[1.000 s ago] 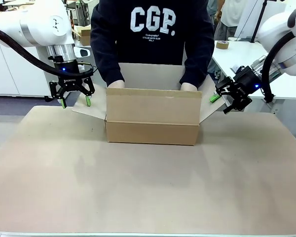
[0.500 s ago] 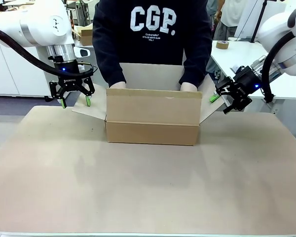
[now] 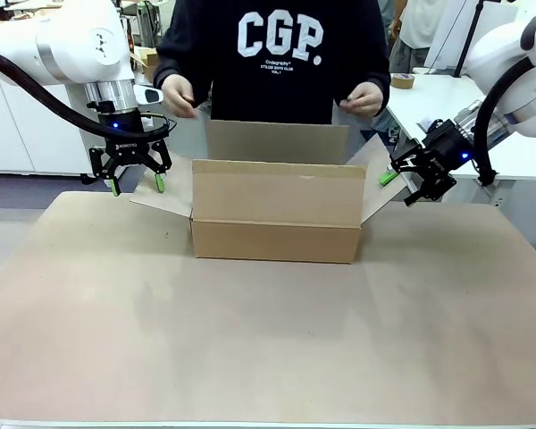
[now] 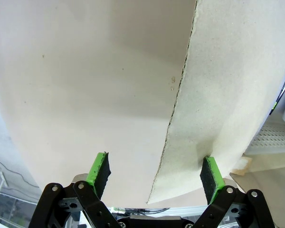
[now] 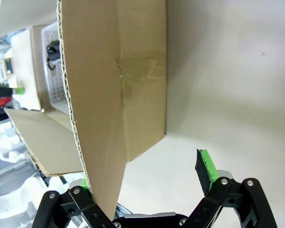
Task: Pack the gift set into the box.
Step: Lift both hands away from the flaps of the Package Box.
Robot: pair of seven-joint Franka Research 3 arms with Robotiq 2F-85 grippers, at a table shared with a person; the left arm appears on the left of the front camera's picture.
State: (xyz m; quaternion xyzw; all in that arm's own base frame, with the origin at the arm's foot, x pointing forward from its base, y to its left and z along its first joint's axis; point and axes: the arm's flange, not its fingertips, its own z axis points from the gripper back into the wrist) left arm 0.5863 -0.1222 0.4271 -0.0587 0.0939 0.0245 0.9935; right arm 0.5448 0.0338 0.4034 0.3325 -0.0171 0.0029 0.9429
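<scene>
The box (image 3: pixel 275 211) stands open in the middle of the table, its flaps spread. In the front view its front wall hides the gift set. The right wrist view looks into the box (image 5: pixel 137 71), where a white slotted case (image 5: pixel 52 66) lies. My left gripper (image 3: pixel 136 183) hangs open over the left flap (image 3: pixel 165 192). In its own view the flap (image 4: pixel 218 95) has its edge between the pads (image 4: pixel 99 167). My right gripper (image 3: pixel 402 185) is open and straddles the right flap (image 3: pixel 372 197). This flap (image 5: pixel 104 109) covers one pad. The person's hands (image 3: pixel 180 96) are up at waist height.
Brown paper covers the table (image 3: pixel 268 340), with wide free room in front of the box. The person stands close behind the box. A white side table (image 3: pixel 438 107) with a roll of tape (image 3: pixel 403 81) is at the back right.
The person's hands have come up out of the box to waist height. The rear flap now stands free. Neither gripper has moved.
</scene>
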